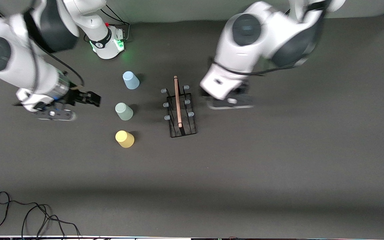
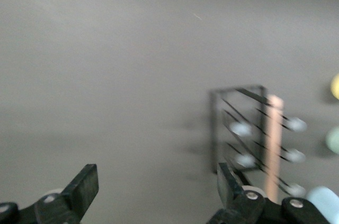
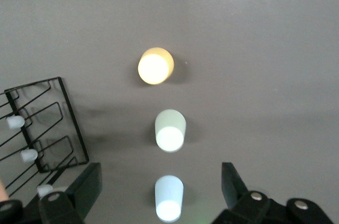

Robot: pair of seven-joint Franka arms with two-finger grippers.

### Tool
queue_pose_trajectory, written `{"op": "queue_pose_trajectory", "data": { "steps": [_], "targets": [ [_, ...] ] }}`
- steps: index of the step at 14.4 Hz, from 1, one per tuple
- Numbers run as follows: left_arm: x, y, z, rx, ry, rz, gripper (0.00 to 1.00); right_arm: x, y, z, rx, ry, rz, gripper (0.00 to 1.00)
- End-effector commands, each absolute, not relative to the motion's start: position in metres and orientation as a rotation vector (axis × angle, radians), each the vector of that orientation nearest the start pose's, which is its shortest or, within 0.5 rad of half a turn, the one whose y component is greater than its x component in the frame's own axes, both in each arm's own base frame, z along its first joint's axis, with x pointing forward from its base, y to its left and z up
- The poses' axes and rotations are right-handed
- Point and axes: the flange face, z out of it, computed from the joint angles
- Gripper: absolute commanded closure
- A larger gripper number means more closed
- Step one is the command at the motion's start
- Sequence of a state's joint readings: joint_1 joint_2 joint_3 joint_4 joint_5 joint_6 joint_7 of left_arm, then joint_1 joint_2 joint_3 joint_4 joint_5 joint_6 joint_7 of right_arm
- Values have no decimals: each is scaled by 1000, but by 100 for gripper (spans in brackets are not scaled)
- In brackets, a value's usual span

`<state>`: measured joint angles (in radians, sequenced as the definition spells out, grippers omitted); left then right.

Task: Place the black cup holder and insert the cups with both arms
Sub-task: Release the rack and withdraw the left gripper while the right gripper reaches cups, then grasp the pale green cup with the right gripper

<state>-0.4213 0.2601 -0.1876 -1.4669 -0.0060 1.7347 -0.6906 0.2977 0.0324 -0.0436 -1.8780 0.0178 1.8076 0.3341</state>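
Left hand [image 2: 153, 192] beside black wire rack [image 1: 180, 111]

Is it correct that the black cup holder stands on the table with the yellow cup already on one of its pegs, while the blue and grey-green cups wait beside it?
Not quite. The front view shows the yellow cup standing on the table beside the black cup holder, in a row with the blue cup and the grey-green cup. All the pegs are bare. The rest is right.
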Motion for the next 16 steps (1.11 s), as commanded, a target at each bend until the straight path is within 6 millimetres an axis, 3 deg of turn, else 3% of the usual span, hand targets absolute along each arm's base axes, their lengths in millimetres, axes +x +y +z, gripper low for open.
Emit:
{"op": "queue_pose_trajectory", "data": {
  "steps": [1, 5, 8, 11, 13, 16],
  "targets": [
    [534, -261, 543, -3138, -96, 19, 0, 519, 148, 433, -3137, 141, 109, 0],
    [548, -116, 556, -3117, 23, 65, 0, 498, 143, 353, -3121, 149, 27, 0],
    [555, -29, 571, -3128, -10, 36, 0, 483, 139, 312, -3135, 153, 82, 0],
    [552, -10, 586, -3123, -63, -2, 0, 462, 133, 273, -3124, 156, 7, 0],
    [550, 7, 586, -3123, -80, 12, 0, 456, 131, 248, -3127, 158, 10, 0],
    [549, 24, 583, -3135, 20, 40, 0, 450, 139, 230, -3123, 174, 15, 0]
  ]
}}
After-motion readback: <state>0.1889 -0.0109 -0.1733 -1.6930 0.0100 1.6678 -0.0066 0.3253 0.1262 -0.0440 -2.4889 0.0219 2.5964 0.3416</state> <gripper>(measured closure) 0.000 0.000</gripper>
